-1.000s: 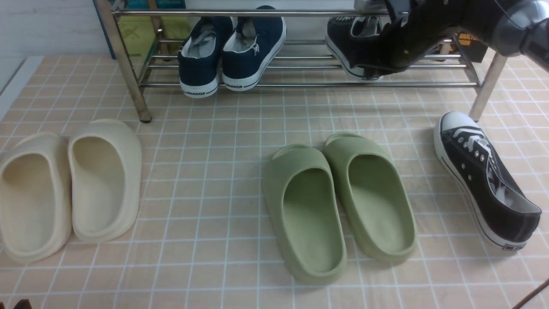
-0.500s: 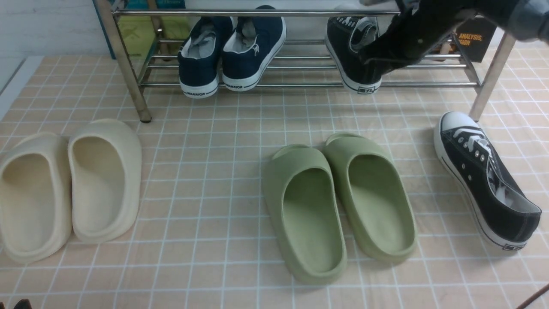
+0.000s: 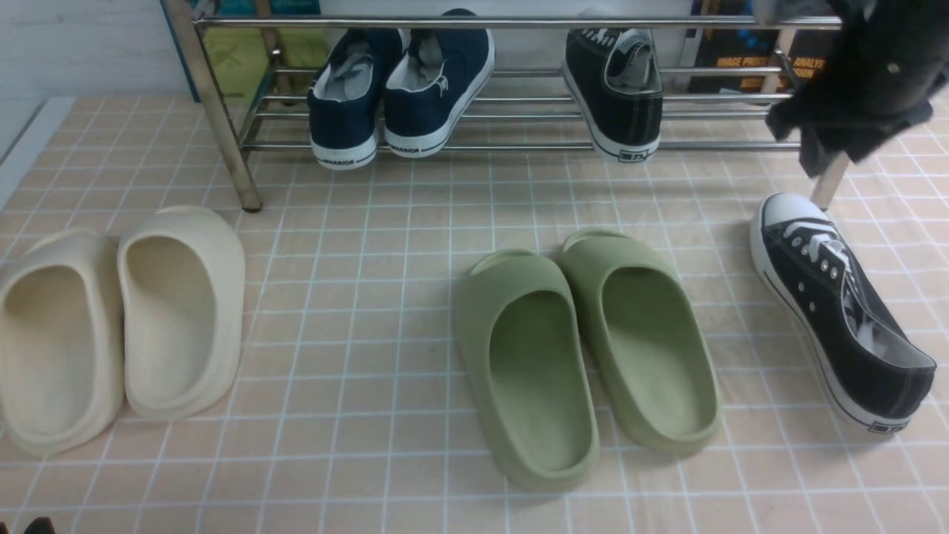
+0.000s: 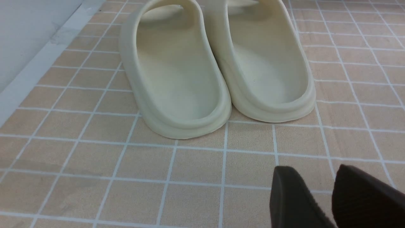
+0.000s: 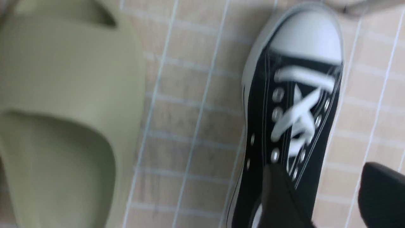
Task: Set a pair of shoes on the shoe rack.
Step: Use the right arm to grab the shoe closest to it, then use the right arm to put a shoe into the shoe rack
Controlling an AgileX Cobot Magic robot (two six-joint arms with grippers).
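rack (image 3: 445, 22): WARRIOR pair (image 3: 393, 93) left, sneaker (image 3: 619, 96) right | slides (image 3: 578, 363) before rack

On our right arm (image 3: 890, 67) we wear black, with a small pale round spot on the side and a grey section higher up. Our right gripper (image 5: 319, 190) has 2 dark fingers; our left gripper (image 4: 310, 177) shows 2 dark, blunt-tipped fingers.

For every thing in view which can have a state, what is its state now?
Shoe rack: standing, partly filled
Black sneaker on the rack: upright, laced
Black sneaker on the floor: upright, laced
Navy sneakers: upright, on the rack
Green slides: upright, on the floor
Left gripper: open
Right gripper: open
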